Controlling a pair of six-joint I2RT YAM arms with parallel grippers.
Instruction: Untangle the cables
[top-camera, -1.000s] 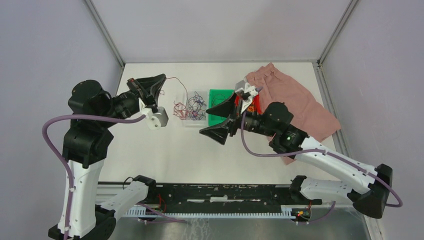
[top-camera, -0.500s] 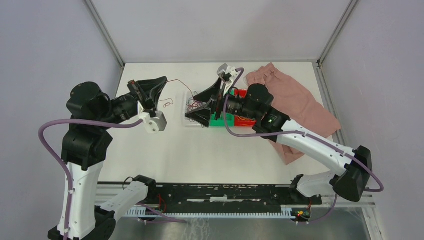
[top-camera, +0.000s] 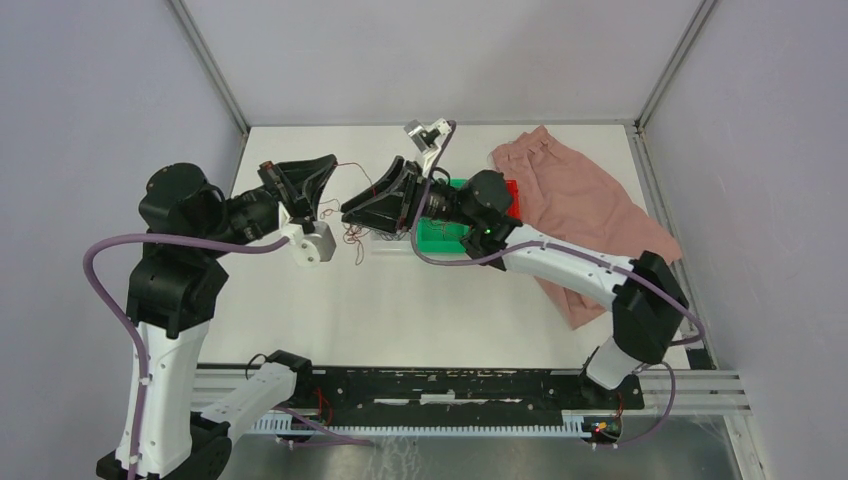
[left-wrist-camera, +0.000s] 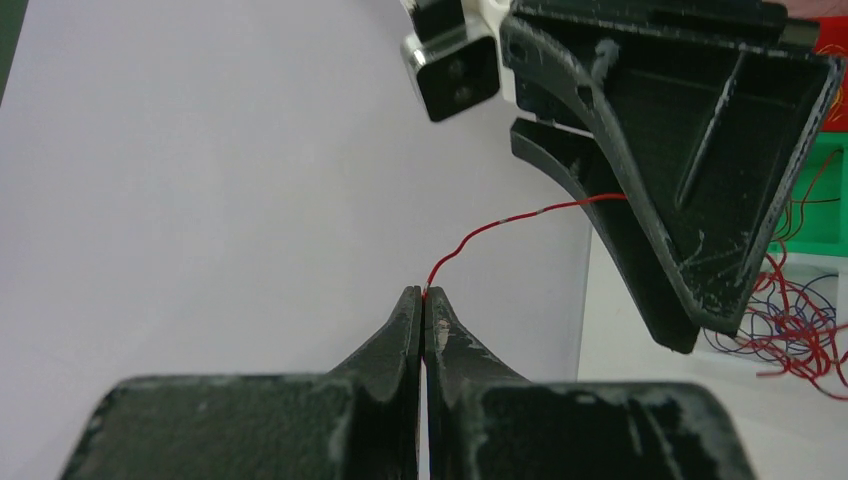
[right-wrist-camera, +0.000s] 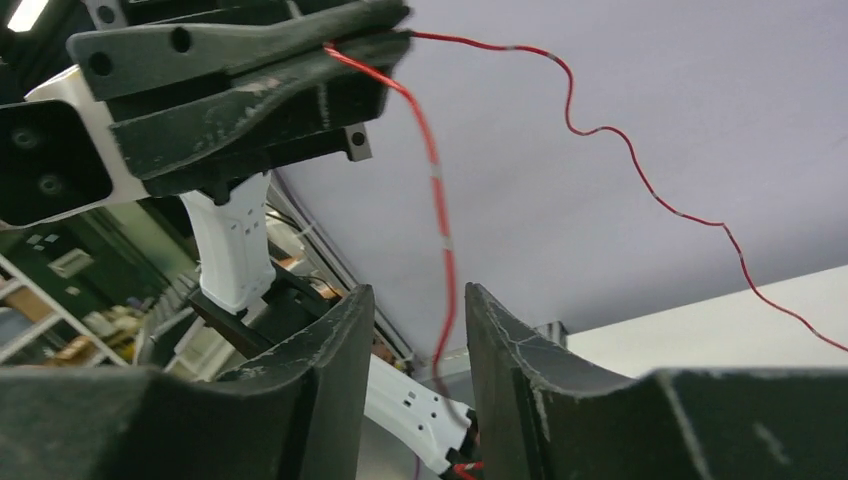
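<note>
One hair-thin red cable (left-wrist-camera: 500, 222), judged light, limp and springy, is clenched partway along by the left pincer (left-wrist-camera: 424, 295) and hangs between the parted right pincer (right-wrist-camera: 418, 310), which should pinch close by, with the remaining cables (left-wrist-camera: 790, 320) tangled at three o'clock.

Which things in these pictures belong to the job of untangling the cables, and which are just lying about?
Part of the job:
- red cable, pinched in the shut left hand
- right hand, fingers apart with that cable running between them
- tangled cables

Lying about:
- green bin
- red bin
- pink cloth
</note>
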